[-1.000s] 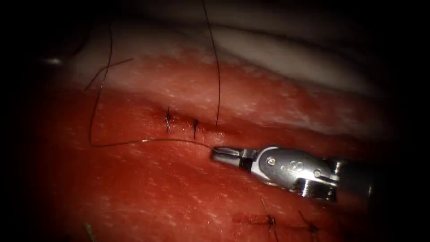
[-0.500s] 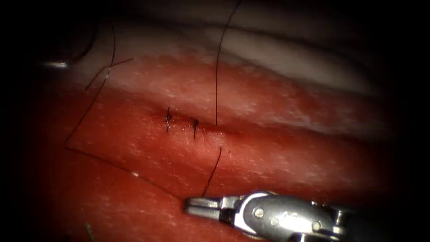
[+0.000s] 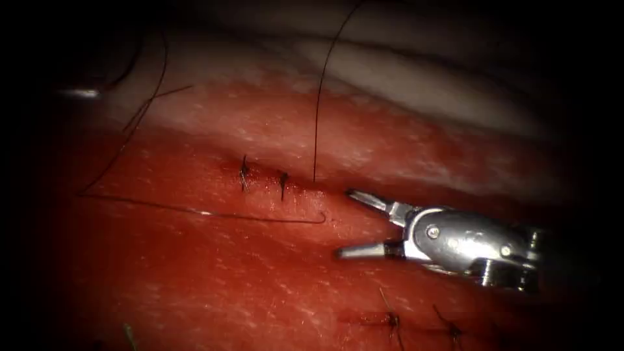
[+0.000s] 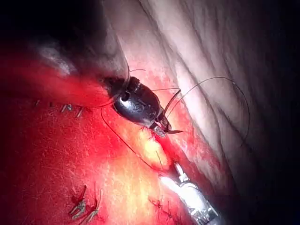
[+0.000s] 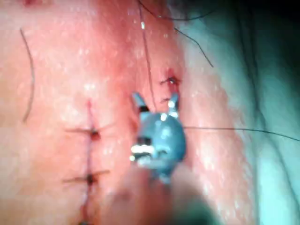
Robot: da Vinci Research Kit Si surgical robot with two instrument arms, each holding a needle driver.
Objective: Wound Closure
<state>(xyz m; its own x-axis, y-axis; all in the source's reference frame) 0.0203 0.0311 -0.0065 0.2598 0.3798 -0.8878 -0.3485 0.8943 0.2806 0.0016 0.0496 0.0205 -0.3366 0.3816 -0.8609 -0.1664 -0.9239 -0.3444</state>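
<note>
- While the right arm's tool point(image 3: 342, 222) rests low over the tissue point(image 3: 214, 286), its jaws stand wide apart and hold nothing; its tips are just to the right of the two stitches point(image 3: 263, 177) on the cut point(image 3: 338, 192).
- The thread point(image 3: 195, 211) lies loose over the tissue from the far left and ends in a small hook beside the lower jaw; another strand point(image 3: 316, 117) rises steeply from the cut.
- Where the needle is, and whether it is in the tissue, I cannot tell.
- In the left wrist view a strand runs off from the tip of the left arm's tool point(image 4: 166, 127); whether this tool grips it, I cannot tell.
- Risk, as I judge it: the open jaws are so near the stitches and the hooked thread end that a small slip could snag a knot or pinch the wrong strand.
- A tip pushed down could also dig into the soft surface.
- The long slack thread may tangle with the older cut ends point(image 3: 392, 320) near the tool.
- Surface: wet, glossy with red fluid point(image 3: 162, 188), probably slippery and yielding.
- Room: open tissue left of the tool, tight around the stitches, and a pale strip of fat point(image 3: 416, 84) behind.
</note>
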